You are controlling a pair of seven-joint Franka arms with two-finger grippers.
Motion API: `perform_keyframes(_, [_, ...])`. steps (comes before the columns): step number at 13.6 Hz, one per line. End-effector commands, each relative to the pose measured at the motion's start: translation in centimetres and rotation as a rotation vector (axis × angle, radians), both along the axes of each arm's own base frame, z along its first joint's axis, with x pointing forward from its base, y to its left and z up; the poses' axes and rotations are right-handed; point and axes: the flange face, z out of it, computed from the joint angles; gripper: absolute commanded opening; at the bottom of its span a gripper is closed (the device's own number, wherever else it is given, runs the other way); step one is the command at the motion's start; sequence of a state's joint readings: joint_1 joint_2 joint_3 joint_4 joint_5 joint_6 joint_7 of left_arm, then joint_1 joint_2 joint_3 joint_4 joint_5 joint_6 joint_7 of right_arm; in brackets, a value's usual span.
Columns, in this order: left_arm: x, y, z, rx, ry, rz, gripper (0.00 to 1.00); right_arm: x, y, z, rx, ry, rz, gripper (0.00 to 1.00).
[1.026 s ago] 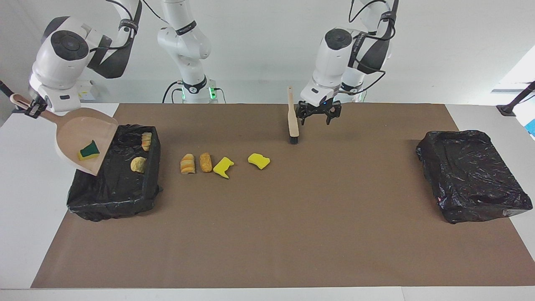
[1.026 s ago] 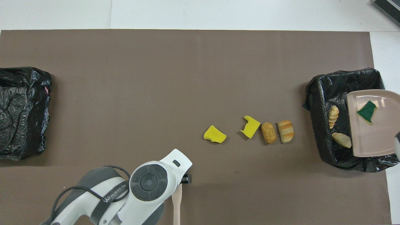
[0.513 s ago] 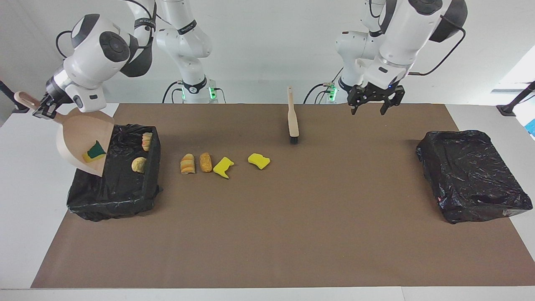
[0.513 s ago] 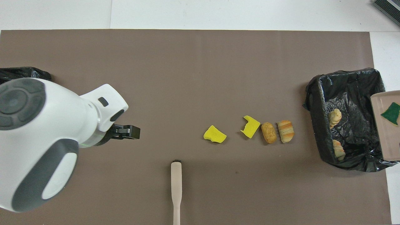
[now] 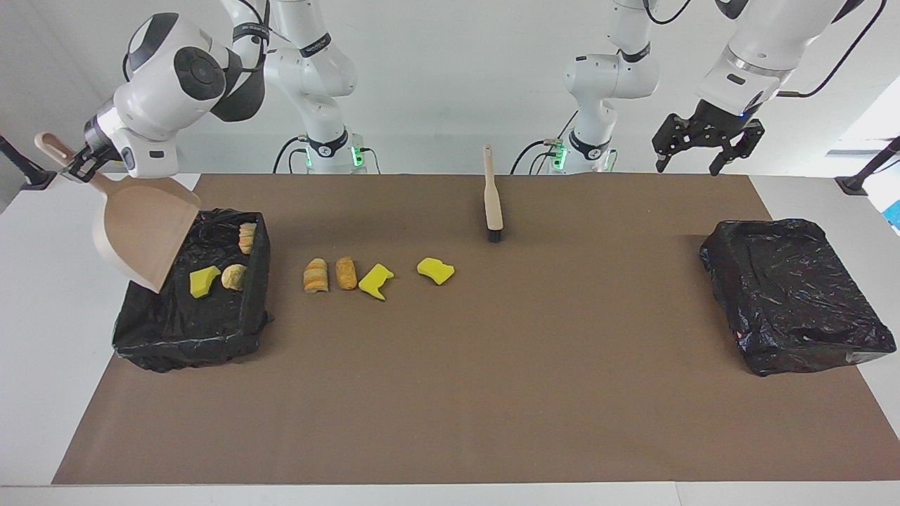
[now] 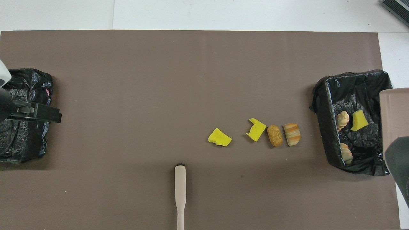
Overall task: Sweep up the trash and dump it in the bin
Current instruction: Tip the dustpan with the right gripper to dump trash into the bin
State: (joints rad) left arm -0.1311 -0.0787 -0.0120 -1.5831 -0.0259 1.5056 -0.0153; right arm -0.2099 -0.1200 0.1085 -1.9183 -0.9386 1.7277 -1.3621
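1. Right gripper (image 5: 75, 166) is what I am watching first: it is clenching the dustpan (image 5: 144, 228) by its handle and tilting the pan steeply, lip down, over the bin (image 5: 239, 320) at the right arm's end of the table. I am seeing nothing in the pan.
2. I am counting three scraps lying in that bin: one yellow sponge bit (image 5: 203, 281) just under the pan's lip, a tan chunk (image 5: 233, 276) beside it, and a third bread-like piece (image 5: 246, 237) nearer the robots.
3. I am counting four scraps waiting on the mat (image 5: 450, 393) in a row: a striped chunk (image 5: 316, 275), a brown chunk (image 5: 346, 273), a notched yellow bit (image 5: 375, 281) and another yellow bit (image 5: 435, 270), the first three almost touching, the last a little apart.
4. I am judging all seven as very light; the sponge looks soft and springy, the bread pieces firmer and likely to roll. I am not planning to pinch them: pushing them low with bristles into the pan's lip looks safer.
5. I am seeing one brush (image 5: 493, 200) lying free on the mat, bristles toward the scraps; I would take it by the handle.
6. Left gripper (image 5: 700, 149) is hanging released, fingers apart, waiting over the table edge near the second bin (image 5: 794, 295), one of two in all.
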Motion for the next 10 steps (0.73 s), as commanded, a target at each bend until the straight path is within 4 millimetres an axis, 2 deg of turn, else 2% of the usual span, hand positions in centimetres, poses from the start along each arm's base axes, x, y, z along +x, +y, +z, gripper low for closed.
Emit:
perform_keyframes(1, [0.3,-0.2,0.4,0.013,0.01,-0.018,1.0,-0.4,1.7,0.5,0.143,-0.024,-0.053,0.0])
perform_keyframes(5, [-0.2,-0.3,0.6,0.01,0.01,-0.019,1.0,0.3,7.3,-1.2,0.416,-0.045,-0.045,0.0])
perform_keyframes(8, [-0.2,-0.2,0.5,0.01,0.012,-0.01,1.0,0.2,10.2,-1.7,0.572,-0.199,-0.265,0.0])
perform_keyframes(9, [-0.2,-0.2,0.5,0.01,0.012,-0.01,1.0,0.4,12.3,-1.8,0.58,-0.265,-0.344,0.0])
perform_keyframes(10, [-0.1,-0.2,0.6,0.01,0.008,-0.009,1.0,0.5,13.5,-2.2,0.588,-0.317,-0.434,0.0])
